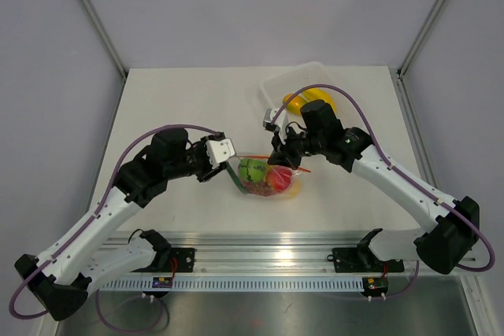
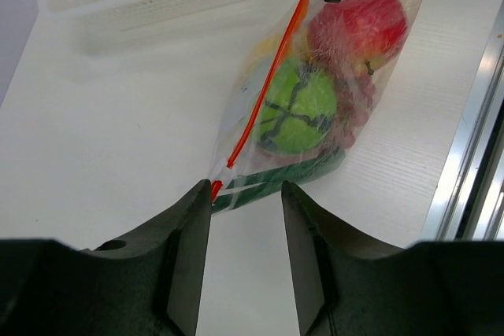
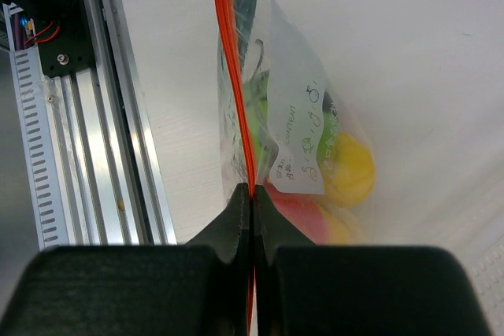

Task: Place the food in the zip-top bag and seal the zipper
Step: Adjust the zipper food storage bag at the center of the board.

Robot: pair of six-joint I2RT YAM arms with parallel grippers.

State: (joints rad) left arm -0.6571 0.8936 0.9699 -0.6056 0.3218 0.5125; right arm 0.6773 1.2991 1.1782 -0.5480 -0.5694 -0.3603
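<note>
The zip-top bag [image 1: 268, 179] is held up near the middle of the table, with green and red food [image 2: 298, 112] inside. The right gripper [image 3: 250, 194] pinches the zipper [image 3: 235, 76] at one end. The left gripper [image 2: 246, 190], jaws apart, straddles the other corner. Yellow fruit [image 1: 303, 104] lies in the tray [image 1: 276, 86], and the sealing seems unfinished.
</note>
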